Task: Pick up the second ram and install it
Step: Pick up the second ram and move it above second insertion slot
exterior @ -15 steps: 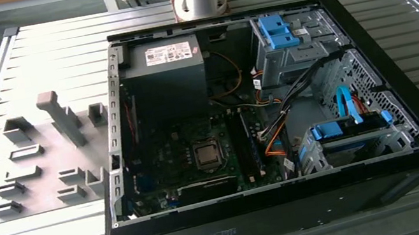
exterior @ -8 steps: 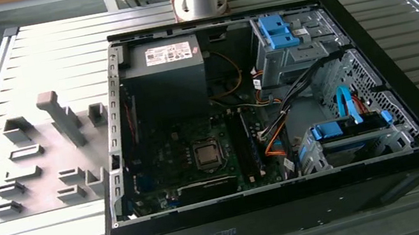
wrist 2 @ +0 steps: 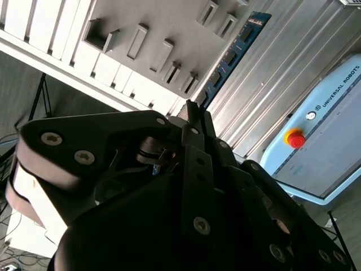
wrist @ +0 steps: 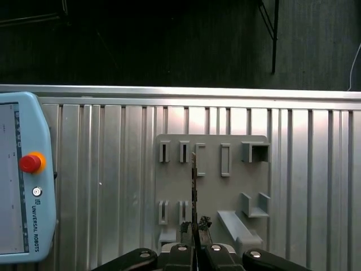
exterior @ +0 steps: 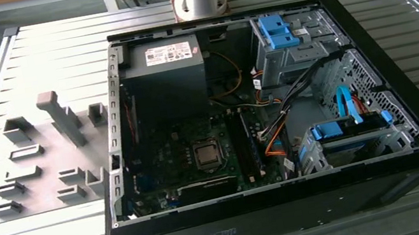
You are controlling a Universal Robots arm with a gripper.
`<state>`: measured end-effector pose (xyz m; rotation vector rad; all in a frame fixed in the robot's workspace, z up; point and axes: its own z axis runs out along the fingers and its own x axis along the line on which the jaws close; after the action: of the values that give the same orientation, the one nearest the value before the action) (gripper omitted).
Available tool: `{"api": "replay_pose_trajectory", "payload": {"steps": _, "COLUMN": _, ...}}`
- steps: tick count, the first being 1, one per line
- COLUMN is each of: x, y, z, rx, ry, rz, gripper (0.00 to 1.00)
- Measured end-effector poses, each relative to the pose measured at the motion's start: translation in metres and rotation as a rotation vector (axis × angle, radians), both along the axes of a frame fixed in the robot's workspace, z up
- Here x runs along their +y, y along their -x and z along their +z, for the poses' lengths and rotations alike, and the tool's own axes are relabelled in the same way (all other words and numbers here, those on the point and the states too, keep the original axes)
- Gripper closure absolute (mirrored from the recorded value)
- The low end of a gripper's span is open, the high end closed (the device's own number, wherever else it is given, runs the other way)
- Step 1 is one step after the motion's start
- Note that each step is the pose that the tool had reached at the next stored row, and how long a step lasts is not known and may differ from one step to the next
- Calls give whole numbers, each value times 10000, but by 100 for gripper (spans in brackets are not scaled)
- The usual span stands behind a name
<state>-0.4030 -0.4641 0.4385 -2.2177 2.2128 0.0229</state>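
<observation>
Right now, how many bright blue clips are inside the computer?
2, both on the exterior view's right side of the computer case: the far blue clip at the far end, the near blue clip at the near end. More could be hidden.

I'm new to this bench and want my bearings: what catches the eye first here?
The open computer case dominates the exterior view, lying on a slatted metal table with its board and cables bare. In the second wrist view the black gripper is shut on a blue-green ram stick, held over a grey slotted plate; a red button sits on a pale blue pendant nearby.
</observation>
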Motion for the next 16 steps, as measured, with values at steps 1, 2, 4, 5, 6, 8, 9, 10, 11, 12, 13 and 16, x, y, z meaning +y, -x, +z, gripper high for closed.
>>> {"api": "replay_pose_trajectory", "payload": {"steps": 1, "x": 0, "y": 0, "z": 13, "rx": 0, "ry": 0, "rz": -1, "gripper": 86}}
{"api": "replay_pose_trajectory", "payload": {"steps": 2, "x": 0, "y": 0, "z": 27, "rx": 1, "ry": 1, "rz": 0, "gripper": 86}}
{"api": "replay_pose_trajectory", "payload": {"steps": 4, "x": 0, "y": 0, "z": 43, "rx": 1, "ry": 1, "rz": 0, "gripper": 86}}
{"api": "replay_pose_trajectory", "payload": {"steps": 5, "x": 0, "y": 0, "z": 43, "rx": 0, "ry": 1, "rz": 0, "gripper": 86}}
{"api": "replay_pose_trajectory", "payload": {"steps": 6, "x": 0, "y": 0, "z": 45, "rx": 1, "ry": 1, "rz": 0, "gripper": 86}}
{"api": "replay_pose_trajectory", "payload": {"steps": 8, "x": 0, "y": 0, "z": 45, "rx": 1, "ry": 1, "rz": 0, "gripper": 86}}
{"api": "replay_pose_trajectory", "payload": {"steps": 9, "x": 1, "y": -1, "z": 46, "rx": 2, "ry": 2, "rz": -1, "gripper": 86}}
{"api": "replay_pose_trajectory", "payload": {"steps": 10, "x": 1, "y": -5, "z": 47, "rx": 4, "ry": 2, "rz": -2, "gripper": 86}}
{"api": "replay_pose_trajectory", "payload": {"steps": 11, "x": 1, "y": -11, "z": 47, "rx": 3, "ry": 2, "rz": 0, "gripper": 86}}
{"api": "replay_pose_trajectory", "payload": {"steps": 12, "x": 0, "y": -15, "z": 45, "rx": 1, "ry": 1, "rz": 0, "gripper": 86}}
{"api": "replay_pose_trajectory", "payload": {"steps": 13, "x": 0, "y": -20, "z": 46, "rx": 2, "ry": 1, "rz": 0, "gripper": 86}}
{"api": "replay_pose_trajectory", "payload": {"steps": 16, "x": 0, "y": -38, "z": 45, "rx": 1, "ry": 0, "rz": 0, "gripper": 86}}
